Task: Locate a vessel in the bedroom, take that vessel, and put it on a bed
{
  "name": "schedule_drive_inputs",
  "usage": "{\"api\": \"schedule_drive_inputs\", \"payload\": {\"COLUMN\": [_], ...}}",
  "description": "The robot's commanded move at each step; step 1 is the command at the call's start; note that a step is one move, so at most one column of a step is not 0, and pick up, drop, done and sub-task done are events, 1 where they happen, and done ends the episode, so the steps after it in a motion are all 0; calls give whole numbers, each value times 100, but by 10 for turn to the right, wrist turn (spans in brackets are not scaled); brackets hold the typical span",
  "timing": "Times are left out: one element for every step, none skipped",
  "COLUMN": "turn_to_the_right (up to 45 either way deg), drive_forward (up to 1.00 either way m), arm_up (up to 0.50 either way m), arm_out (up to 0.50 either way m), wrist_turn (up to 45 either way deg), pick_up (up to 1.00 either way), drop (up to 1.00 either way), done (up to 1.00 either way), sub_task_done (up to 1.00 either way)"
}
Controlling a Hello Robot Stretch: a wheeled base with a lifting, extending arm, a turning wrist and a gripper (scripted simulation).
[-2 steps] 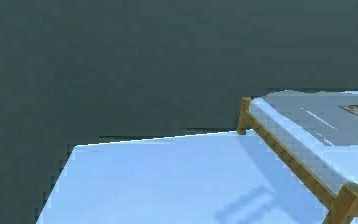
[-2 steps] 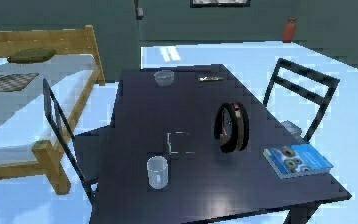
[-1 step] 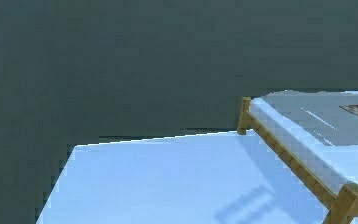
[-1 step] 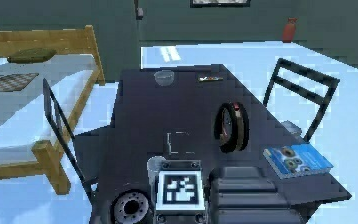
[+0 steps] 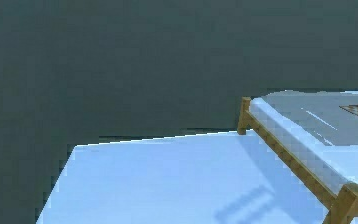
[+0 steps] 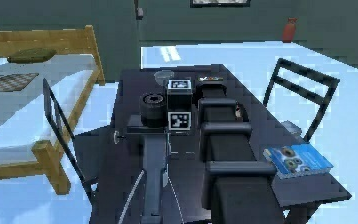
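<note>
I see the gripper [image 6: 145, 108] over the dark table [image 6: 137, 85] at the middle of the arm side view. I cannot tell how its fingers stand or whether it holds anything. A small greyish bowl shape [image 6: 165, 76] sits on the table just above it. The bed [image 6: 47, 75] lies upper left.

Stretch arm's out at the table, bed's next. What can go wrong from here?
1. The gripper shows against a cluttered table. I cannot tell whether it holds anything, so a lift may come up empty.
2. Things on the table lie close beside the arm; retracting or turning could knock them.
3. A chair stands between table and bed; the way over may snag on it.
</note>
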Motion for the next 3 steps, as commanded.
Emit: {"api": "schedule_drive_inputs", "payload": {"turn_to_the_right": [0,0,0], "drive_forward": [0,0,0], "arm_up": [0,0,0], "arm_out": [0,0,0], "wrist_turn": [450,450,450], "pick_up": [0,0,0], "drop": [0,0,0], "done": [0,0,0], "sub_task_done": [0,0,0]}}
